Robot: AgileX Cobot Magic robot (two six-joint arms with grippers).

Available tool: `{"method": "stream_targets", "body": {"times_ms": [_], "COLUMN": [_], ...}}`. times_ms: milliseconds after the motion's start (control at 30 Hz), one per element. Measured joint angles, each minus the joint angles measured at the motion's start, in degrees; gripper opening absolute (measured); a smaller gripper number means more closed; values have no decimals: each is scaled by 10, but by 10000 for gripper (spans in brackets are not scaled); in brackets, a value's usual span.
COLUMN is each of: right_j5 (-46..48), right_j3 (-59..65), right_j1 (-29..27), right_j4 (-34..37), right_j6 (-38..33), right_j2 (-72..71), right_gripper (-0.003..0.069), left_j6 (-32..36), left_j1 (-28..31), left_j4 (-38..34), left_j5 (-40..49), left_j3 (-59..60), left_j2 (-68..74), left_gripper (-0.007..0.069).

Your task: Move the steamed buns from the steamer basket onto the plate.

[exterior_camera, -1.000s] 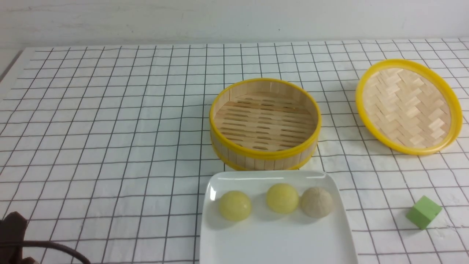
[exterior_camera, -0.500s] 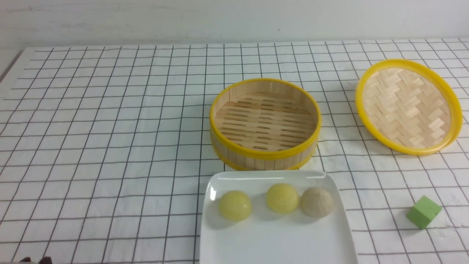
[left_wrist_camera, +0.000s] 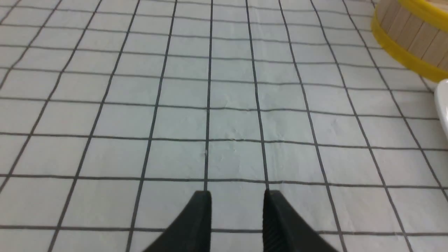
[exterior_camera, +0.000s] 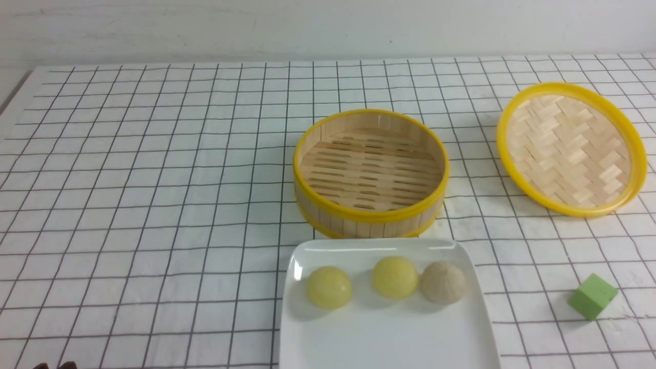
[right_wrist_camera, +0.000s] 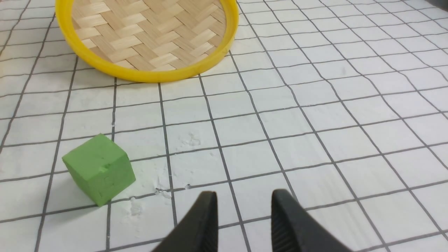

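left arm has gone from front view since a second ago; both grippers' fingers [left_wrist_camera: 201, 210] [right_wrist_camera: 206, 213] spread (nothing between), buns [exterior_camera: 394, 277] on plate [exterior_camera: 389, 338], counter [exterior_camera: 154, 205] wide open.

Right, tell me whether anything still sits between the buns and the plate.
Nothing does. All three steamed buns already rest on the plate, and the steamer basket behind it holds nothing. Neither claw carries anything: the left claw and right claw hang over bare cloth.

Woven lid [exterior_camera: 570, 148], green cube [exterior_camera: 592, 296] on checked cloth [exterior_camera: 154, 179].
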Motion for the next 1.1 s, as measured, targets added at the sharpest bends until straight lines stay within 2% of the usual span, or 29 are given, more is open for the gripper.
{"method": "stream_targets", "body": {"times_ms": [167,1100], "right_j5": [0,0], "right_j3": [0,0], "right_j1": [0,0], "right_j4": [0,0], "right_j6": [0,0], "right_j2": [0,0], "right_gripper": [240,240], "left_j6": [-2,-2], "left_j1": [0,0], "left_j4": [0,0], "left_j5": [16,22], "left_j3": [-2,-3], "left_j2": [-35,-36], "left_gripper": [241,241]}}
